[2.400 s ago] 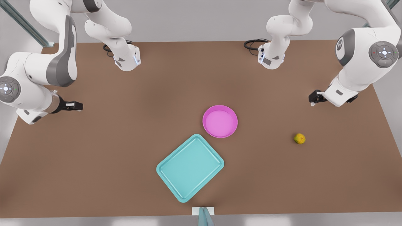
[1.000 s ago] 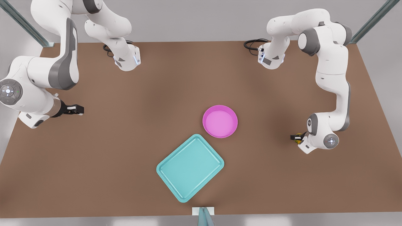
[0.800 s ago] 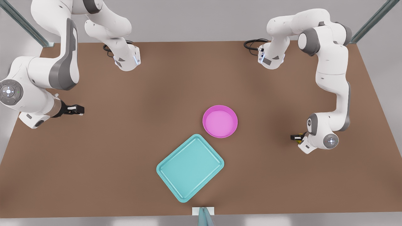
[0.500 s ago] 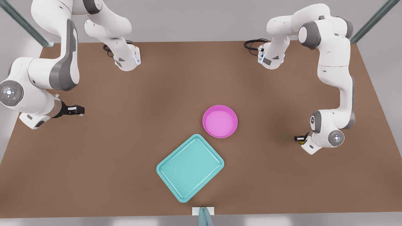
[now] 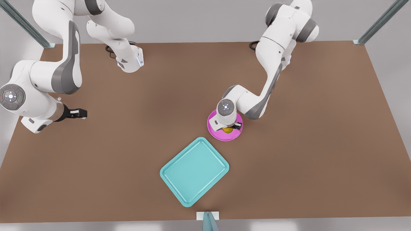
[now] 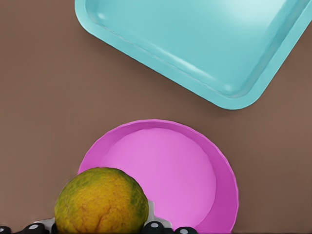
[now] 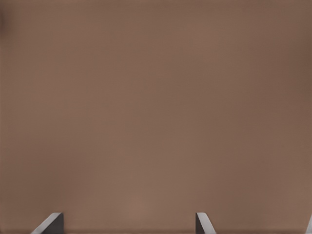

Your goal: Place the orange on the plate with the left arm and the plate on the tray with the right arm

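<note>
**Orange held over the pink plate by the left arm**

A small yellow-orange fruit with greenish patches, the orange (image 6: 101, 201), is pinched between the fingers of the left gripper (image 5: 229, 128), directly above the plate (image 5: 214, 132). Whether the orange touches the plate cannot be told. The plate is a round, bright pink dish lying flat on the brown table (image 5: 128, 154), near its middle. In the left wrist view the orange hangs over the plate's rim and part of its inner floor.

Just beside the plate, toward the near edge of the table, lies the tray (image 5: 194, 171), a light teal rectangle with rounded corners, turned at an angle. One of its corners comes very close to the plate.

The right gripper (image 5: 77, 113) waits well apart, at the front view's left. Its fingers (image 7: 50, 224) are spread wide over bare table, holding nothing.
</note>
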{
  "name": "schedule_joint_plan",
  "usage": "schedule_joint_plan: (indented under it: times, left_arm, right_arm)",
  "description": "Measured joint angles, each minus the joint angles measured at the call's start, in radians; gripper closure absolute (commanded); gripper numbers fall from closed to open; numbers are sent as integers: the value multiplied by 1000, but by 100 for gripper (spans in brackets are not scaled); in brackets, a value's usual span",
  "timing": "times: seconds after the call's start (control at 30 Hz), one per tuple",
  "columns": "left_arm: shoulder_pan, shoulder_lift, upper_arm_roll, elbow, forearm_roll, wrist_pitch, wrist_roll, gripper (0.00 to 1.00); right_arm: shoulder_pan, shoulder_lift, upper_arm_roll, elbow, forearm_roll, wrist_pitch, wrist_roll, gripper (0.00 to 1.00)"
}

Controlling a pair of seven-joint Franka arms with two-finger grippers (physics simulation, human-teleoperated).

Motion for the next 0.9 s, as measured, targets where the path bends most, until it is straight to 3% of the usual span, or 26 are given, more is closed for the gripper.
schedule_joint_plan:
  times: [0.03,0.07,0.1,0.23,0.27,0.37,0.43,0.47,0.53,0.6,0.9]
  left_arm:
    - [-4,15,0,2,-4,-20,-27,39]
    - [-6,29,0,2,-6,-37,-51,26]
    - [-8,38,0,3,-9,-51,-75,0]
    - [-6,32,3,12,-16,-97,-156,0]
    - [-1,13,20,78,-18,-142,-167,0]
    - [64,-77,224,407,-53,-381,-147,0]
    - [148,-156,336,515,-75,-512,-98,0]
    - [233,-210,317,515,-81,-557,-69,0]
    - [478,-400,66,286,-28,-553,-16,0]
    - [578,-480,-53,168,10,-518,31,0]
    - [613,-466,-69,192,49,-511,193,0]
  right_arm:
    - [0,1,0,0,0,0,0,0]
    - [0,2,0,0,0,0,0,0]
    - [0,3,0,0,0,1,0,0]
    - [4,5,0,0,0,2,0,0]
    - [6,6,0,-1,0,2,0,0]
    - [36,65,2,-4,65,4,2,0]
    - [97,145,3,-5,163,34,12,0]
    - [141,190,3,-5,216,63,23,0]
    - [247,266,4,-30,313,153,62,0]
    - [328,313,4,-87,428,280,107,0]
    - [606,499,20,-94,705,757,287,0]
